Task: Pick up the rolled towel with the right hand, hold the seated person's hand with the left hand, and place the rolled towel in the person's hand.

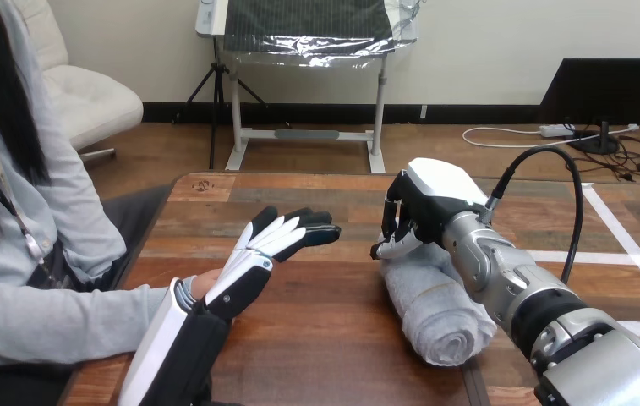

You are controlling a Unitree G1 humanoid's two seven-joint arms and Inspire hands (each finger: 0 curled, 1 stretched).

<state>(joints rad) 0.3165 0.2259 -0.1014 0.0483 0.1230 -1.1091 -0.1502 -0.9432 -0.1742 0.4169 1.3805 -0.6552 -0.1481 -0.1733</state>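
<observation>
Right hand (422,211) sat over the far end of the rolled towel (434,309), fingers (391,244) curled down round that end; we could see the thumb. The towel lay flat on the wooden table (325,338), right of centre, its long axis running from the hand toward the near edge, the near end showing its spiral. It was not lifted; its whole underside rested on the wood.

Left hand (270,245) was well apart from the towel, to its left, fingers straight and slightly fanned, pointing right and slightly away from us. The person's hand (205,283) lay just under it, near the table's left edge; only a small part showed beneath the robot wrist. We could not tell whether the two touched.

Between the left fingertips and the right hand we noted a strip of bare wood. Bare boards also ran from the towel's left side to the left forearm, and from both hands back to the far edge.
</observation>
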